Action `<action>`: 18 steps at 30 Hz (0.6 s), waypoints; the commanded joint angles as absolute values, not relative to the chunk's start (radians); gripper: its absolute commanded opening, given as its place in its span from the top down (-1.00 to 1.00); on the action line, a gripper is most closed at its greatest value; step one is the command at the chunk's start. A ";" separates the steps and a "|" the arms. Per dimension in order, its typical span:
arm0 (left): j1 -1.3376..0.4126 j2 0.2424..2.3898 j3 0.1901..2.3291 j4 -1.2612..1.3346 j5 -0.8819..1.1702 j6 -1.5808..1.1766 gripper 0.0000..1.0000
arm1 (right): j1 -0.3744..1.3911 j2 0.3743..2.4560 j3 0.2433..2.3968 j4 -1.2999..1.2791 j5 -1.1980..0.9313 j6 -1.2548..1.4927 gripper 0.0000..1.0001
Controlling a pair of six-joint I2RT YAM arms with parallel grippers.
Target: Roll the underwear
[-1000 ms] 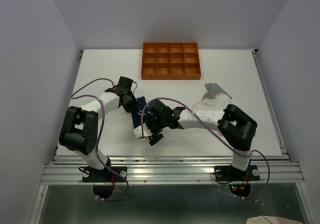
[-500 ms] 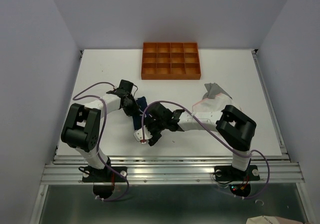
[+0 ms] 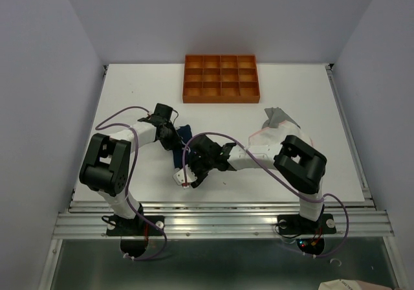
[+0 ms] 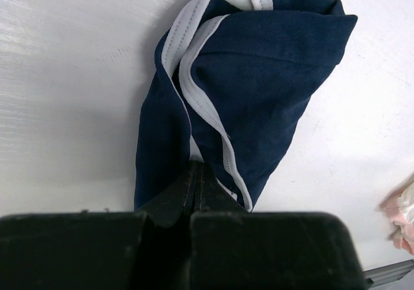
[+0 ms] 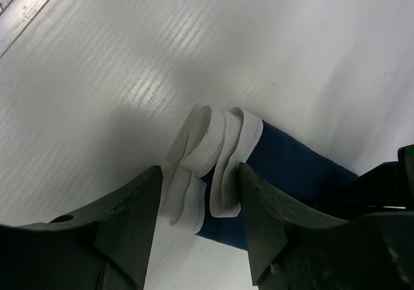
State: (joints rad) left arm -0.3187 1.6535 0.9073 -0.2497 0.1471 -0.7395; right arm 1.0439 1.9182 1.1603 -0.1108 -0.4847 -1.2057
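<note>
The left gripper (image 4: 197, 173) is clamped shut on the middle of the navy underwear (image 4: 252, 83). The right gripper (image 5: 199, 173), jaws partly apart, straddles its white-trimmed near end. The garment's long axis runs far-to-near on the worktop (image 3: 291, 89), left of centre, towards the near edge.

Top external: fixed, high above and behind the navy underwear (image 3: 184, 133), looking steeply down over the whole desk (image 3: 129, 96). Left wrist: very close above that garment, sighting along the left pincer (image 4: 197, 177). Right wrist: close, low, facing the garment's white-trimmed end. All three views share this garment.
</note>
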 commanded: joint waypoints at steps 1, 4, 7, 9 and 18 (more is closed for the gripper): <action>-0.325 1.664 0.879 -0.264 0.143 -0.733 1.00 | 1.054 1.934 1.141 -0.104 -0.474 -1.220 -0.09; -0.325 1.660 0.876 -0.264 0.140 -0.735 1.00 | 1.054 1.940 1.135 -0.103 -0.465 -1.218 -0.04; -0.327 1.657 0.874 -0.264 0.138 -0.735 1.00 | 1.054 1.947 1.135 -0.103 -0.459 -1.209 -0.01; -0.328 1.655 0.873 -0.264 0.137 -0.735 1.00 | 1.054 1.950 1.135 -0.103 -0.454 -1.204 0.02; -0.334 1.635 0.864 -0.255 0.132 -0.721 1.00 | 1.054 1.976 1.164 -0.098 -0.420 -1.128 0.44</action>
